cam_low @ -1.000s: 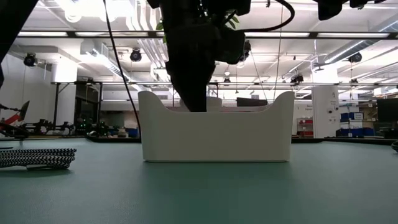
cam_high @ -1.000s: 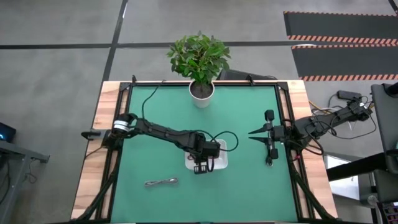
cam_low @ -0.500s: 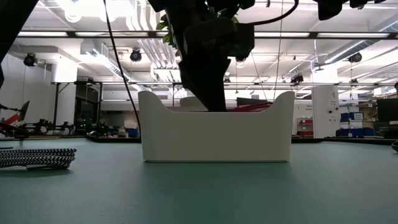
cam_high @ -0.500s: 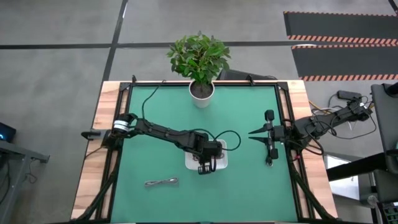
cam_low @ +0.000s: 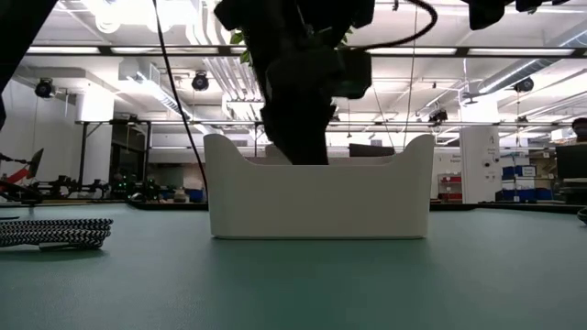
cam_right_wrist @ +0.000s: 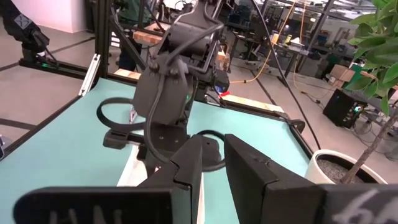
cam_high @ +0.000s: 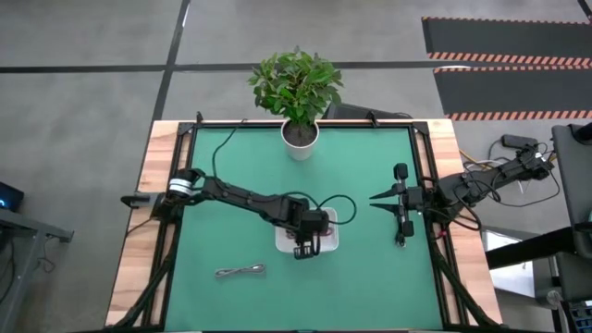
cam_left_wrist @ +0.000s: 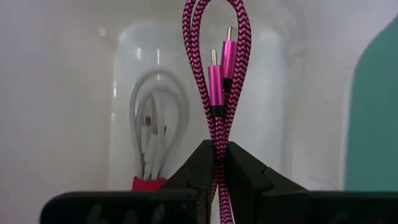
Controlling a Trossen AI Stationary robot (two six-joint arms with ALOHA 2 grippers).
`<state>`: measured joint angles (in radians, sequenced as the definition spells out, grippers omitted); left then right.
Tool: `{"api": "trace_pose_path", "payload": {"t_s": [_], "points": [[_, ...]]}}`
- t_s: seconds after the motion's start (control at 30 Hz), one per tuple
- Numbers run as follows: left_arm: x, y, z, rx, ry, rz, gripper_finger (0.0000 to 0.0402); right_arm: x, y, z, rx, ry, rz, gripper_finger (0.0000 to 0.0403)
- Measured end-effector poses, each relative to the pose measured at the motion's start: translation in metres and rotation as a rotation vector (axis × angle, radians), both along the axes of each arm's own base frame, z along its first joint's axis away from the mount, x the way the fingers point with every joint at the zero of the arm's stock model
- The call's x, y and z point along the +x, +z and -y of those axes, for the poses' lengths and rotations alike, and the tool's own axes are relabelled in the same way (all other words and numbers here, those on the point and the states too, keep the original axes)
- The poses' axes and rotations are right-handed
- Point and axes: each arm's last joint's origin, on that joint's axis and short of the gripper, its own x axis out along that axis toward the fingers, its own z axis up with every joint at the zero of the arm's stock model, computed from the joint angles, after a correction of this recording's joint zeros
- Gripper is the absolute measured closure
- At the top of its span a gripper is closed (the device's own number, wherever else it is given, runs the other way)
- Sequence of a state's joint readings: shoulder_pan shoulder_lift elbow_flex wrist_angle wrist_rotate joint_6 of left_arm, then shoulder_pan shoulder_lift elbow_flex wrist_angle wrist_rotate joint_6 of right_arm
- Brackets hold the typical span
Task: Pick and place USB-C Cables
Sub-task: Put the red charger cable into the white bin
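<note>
My left gripper (cam_high: 305, 246) hangs over the white tray (cam_high: 331, 239) in the middle of the table, shut on the magenta-pink cable (cam_left_wrist: 217, 62). In the low view it reaches down behind the tray's front wall (cam_low: 321, 197). The white-grey cable (cam_left_wrist: 152, 130), bound with a red tie, lies on the tray's floor. The grey-brown cable (cam_high: 240, 271) lies on the green mat left of the tray and nearer the table's near edge; it also shows in the low view (cam_low: 50, 232). The black cable shows in part on the mat under my right gripper. My right gripper (cam_right_wrist: 213, 163) waits near the table's right edge, open by a narrow gap and empty. My left gripper pinches the magenta-pink bundle (cam_left_wrist: 216, 134) between its two fingers, several strands together, below the two plugs. The fingers point down into the tray and lie along the bundle. The looped end (cam_left_wrist: 217, 12) and both plugs stick out past the fingertips; whether they touch the tray floor I cannot tell.
A potted plant in a white pot (cam_high: 300, 139) stands at the far edge of the mat. Black wires loop from the left arm beside the tray (cam_high: 340, 205). Open green mat lies left and right of the tray.
My left gripper has shifted a little toward the table's right over the tray and gone down into it. The magenta-pink cable showed above the tray's rim in the low view half a second ago and is now below it. The gripper stays shut on it.
</note>
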<state>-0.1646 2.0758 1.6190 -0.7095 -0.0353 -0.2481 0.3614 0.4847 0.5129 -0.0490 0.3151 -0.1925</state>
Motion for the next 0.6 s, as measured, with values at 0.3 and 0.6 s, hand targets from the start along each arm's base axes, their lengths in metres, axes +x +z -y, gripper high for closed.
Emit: {"api": "trace_pose_path", "payload": {"t_s": [0.3, 0.6], "points": [[-0.003, -0.013, -0.001, 0.000, 0.001, 0.000, 0.0389, 0.000, 0.000, 0.000, -0.001, 0.000, -0.001, 0.0344], [-0.007, -0.022, -0.001, 0.001, 0.001, -0.009, 0.0386, 0.000, 0.000, 0.000, -0.001, 0.000, 0.000, 0.0344]]}}
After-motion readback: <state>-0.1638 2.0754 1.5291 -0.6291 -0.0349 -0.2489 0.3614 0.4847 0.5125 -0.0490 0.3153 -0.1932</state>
